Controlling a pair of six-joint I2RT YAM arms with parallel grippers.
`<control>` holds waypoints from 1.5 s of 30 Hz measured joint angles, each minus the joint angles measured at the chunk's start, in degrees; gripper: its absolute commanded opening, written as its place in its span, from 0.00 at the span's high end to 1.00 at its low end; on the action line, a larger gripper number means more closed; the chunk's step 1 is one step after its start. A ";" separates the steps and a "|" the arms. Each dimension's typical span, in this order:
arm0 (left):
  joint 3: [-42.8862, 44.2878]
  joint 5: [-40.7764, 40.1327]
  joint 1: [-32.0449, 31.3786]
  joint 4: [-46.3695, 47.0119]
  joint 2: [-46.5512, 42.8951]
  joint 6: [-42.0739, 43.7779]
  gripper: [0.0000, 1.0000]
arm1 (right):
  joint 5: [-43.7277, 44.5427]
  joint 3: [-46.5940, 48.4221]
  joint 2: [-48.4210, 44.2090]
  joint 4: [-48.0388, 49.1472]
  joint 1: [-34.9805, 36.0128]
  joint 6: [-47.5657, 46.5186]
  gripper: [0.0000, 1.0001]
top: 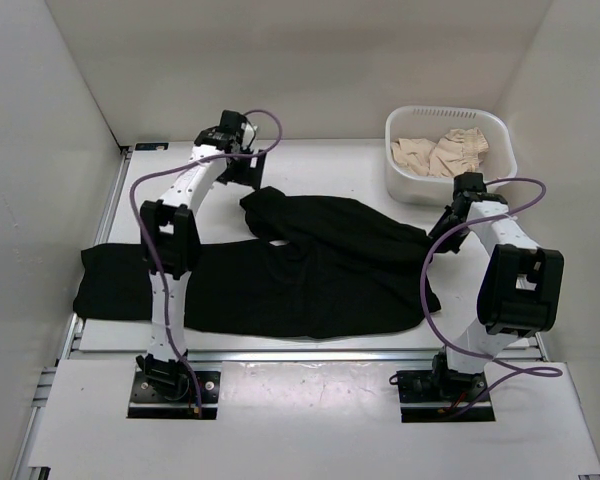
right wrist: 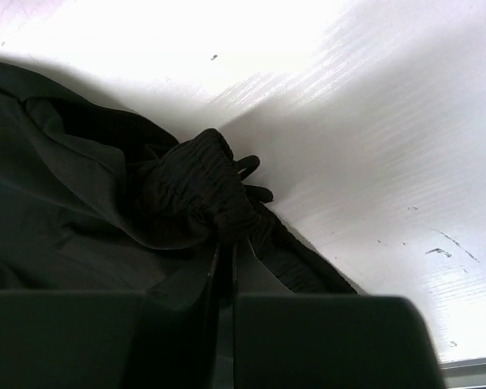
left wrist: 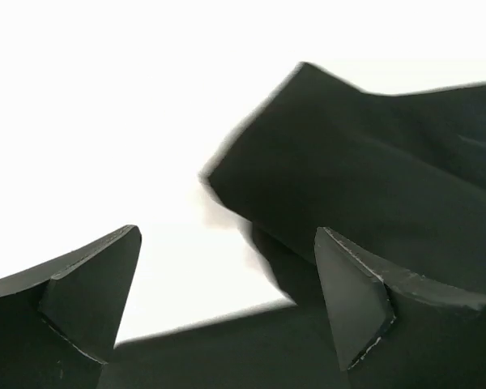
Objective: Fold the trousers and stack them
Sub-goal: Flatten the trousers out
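The black trousers (top: 310,270) lie spread across the table. One leg reaches the left edge, and the other is folded back toward the far middle. My left gripper (top: 246,174) hovers just beyond that folded leg's end. In the left wrist view it (left wrist: 227,237) stands wide open with nothing held, and the leg end (left wrist: 364,170) lies past the right fingertip (left wrist: 348,300). My right gripper (top: 441,237) is at the trousers' right end. The right wrist view shows it (right wrist: 225,241) shut on the gathered waistband (right wrist: 198,186).
A white basket (top: 405,180) holding beige cloth (top: 442,152) stands at the far right, close behind the right arm. White walls enclose the table on the left, back and right. A metal rail (top: 310,352) runs along the near edge.
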 measured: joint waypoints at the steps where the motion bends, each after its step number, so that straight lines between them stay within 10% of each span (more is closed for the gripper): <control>1: 0.94 -0.26 1.33 -0.04 2.97 0.00 0.00 | -0.15 0.00 0.17 0.02 0.00 -0.04 1.00; 9: 3.63 1.09 4.04 -0.61 14.58 -0.26 0.00 | -0.42 0.09 0.79 -0.11 0.00 -0.44 1.00; 11: 2.14 2.60 3.37 -0.31 14.43 -0.33 0.20 | -0.28 0.09 0.79 -0.17 0.00 -0.68 1.00; 14: -0.72 5.64 2.36 -1.01 12.63 -0.17 0.83 | 0.00 0.09 0.79 -0.28 0.00 -0.94 1.00; 18: -0.90 11.65 1.81 -4.66 12.35 0.13 0.86 | 0.09 0.09 0.79 -0.31 0.00 -0.98 1.00; 27: 5.70 0.63 1.49 -4.00 4.76 -0.07 0.86 | 0.22 0.09 0.79 -0.31 0.00 -0.96 1.00; 33: -6.67 -5.25 -16.68 1.31 -13.86 -0.04 0.86 | 0.20 0.09 0.79 -0.28 0.00 -0.98 1.00; 39: -15.89 -1.70 -34.71 -0.98 -11.74 0.63 0.03 | 0.15 0.09 0.79 -0.28 0.00 -0.98 1.00; 45: -15.26 0.04 -29.53 -9.14 -5.14 0.17 0.00 | 0.22 0.07 0.79 -0.26 0.00 -1.14 1.00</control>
